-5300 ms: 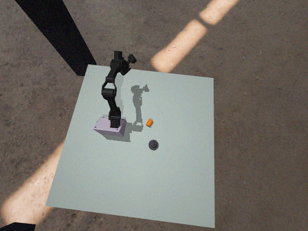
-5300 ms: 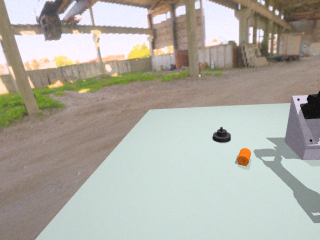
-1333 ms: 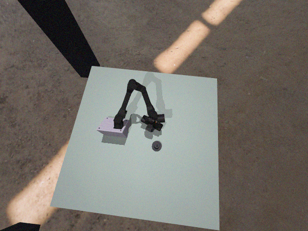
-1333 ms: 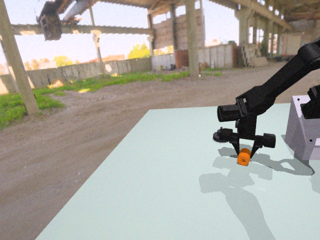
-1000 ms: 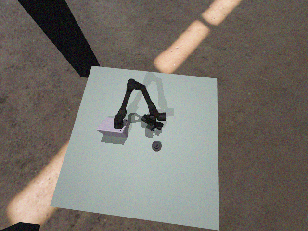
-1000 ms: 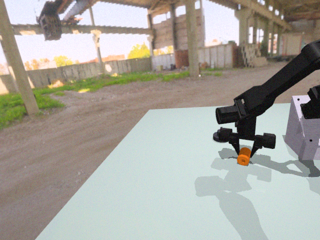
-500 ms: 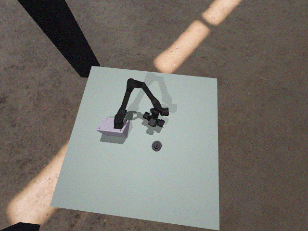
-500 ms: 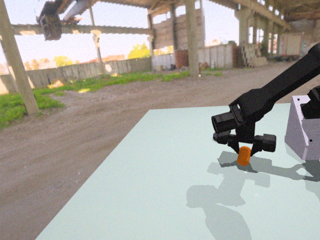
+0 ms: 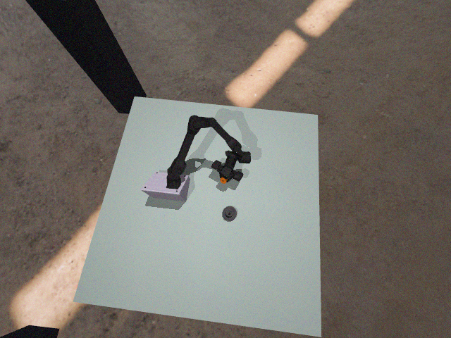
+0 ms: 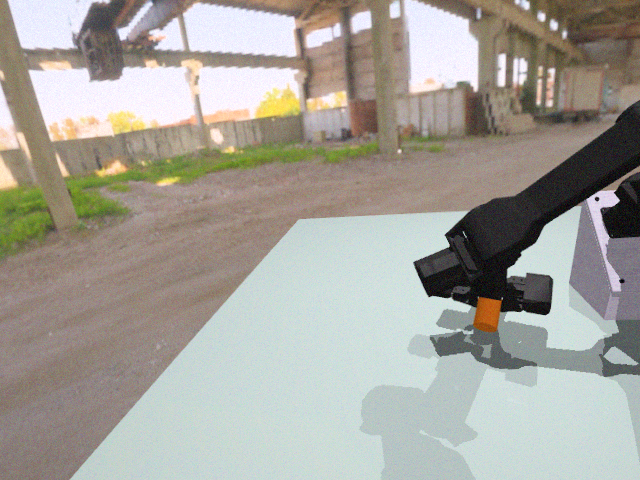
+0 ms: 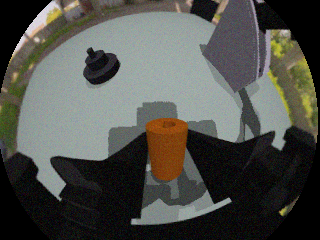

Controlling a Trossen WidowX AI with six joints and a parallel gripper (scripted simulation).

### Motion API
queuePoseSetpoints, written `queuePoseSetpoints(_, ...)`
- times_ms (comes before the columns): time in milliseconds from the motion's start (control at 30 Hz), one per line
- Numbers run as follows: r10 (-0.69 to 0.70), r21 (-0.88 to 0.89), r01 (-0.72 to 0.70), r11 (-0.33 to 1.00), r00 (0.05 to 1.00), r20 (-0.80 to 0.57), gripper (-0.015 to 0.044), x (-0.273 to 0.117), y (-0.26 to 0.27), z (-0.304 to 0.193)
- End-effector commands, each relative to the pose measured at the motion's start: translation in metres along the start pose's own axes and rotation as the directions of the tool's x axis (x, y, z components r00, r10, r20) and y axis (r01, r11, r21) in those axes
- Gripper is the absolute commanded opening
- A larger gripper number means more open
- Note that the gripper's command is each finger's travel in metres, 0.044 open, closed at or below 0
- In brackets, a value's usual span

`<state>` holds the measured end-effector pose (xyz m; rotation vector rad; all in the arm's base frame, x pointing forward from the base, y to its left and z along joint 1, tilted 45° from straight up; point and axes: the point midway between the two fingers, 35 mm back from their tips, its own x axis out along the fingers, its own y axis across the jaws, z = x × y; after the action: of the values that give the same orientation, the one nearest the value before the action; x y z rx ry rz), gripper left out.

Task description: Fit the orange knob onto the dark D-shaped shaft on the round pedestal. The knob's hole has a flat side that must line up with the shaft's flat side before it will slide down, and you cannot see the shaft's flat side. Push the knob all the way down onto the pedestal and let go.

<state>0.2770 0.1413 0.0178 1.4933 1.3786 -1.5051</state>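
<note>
The orange knob point(image 9: 223, 180) point(image 10: 486, 314) point(image 11: 167, 155) is between the fingers of my gripper point(image 9: 224, 177) point(image 10: 488, 300) point(image 11: 165, 134), which is shut on it. The knob hangs above the table, its shadow apart from it. Its end with the hole shows in the wrist view, facing up toward the camera. The dark round pedestal point(image 9: 225, 217) point(image 11: 102, 75) stands on the table, apart from the knob, nearer the front edge in the top view. Its thin shaft point(image 11: 90, 51) points up. The shaft's flat side cannot be made out. The pedestal does not show in the exterior view.
The pale lilac base block point(image 9: 160, 183) point(image 10: 591, 273) point(image 11: 232, 50) carries the arm, left of the gripper in the top view. The pale green table point(image 9: 204, 269) point(image 10: 248, 361) point(image 11: 55, 115) bears the block and pedestal. Shadows of the arm lie across it.
</note>
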Motion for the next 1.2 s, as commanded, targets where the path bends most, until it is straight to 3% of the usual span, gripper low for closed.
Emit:
queuePoseSetpoints(0, -0.001, 0.007, 0.000, 1.000, 0.997, 0.073, 0.0179, -0.002, 0.000, -0.002)
queuePoseSetpoints(933, -0.006, 0.007, 0.003, 1.000, 0.850, 0.527, 0.0179, -0.016, 0.000, -0.030)
queuePoseSetpoints(1167, -0.009, 0.007, 0.006, 1.000, 0.810, 0.586, 0.0179, -0.018, 0.000, -0.036)
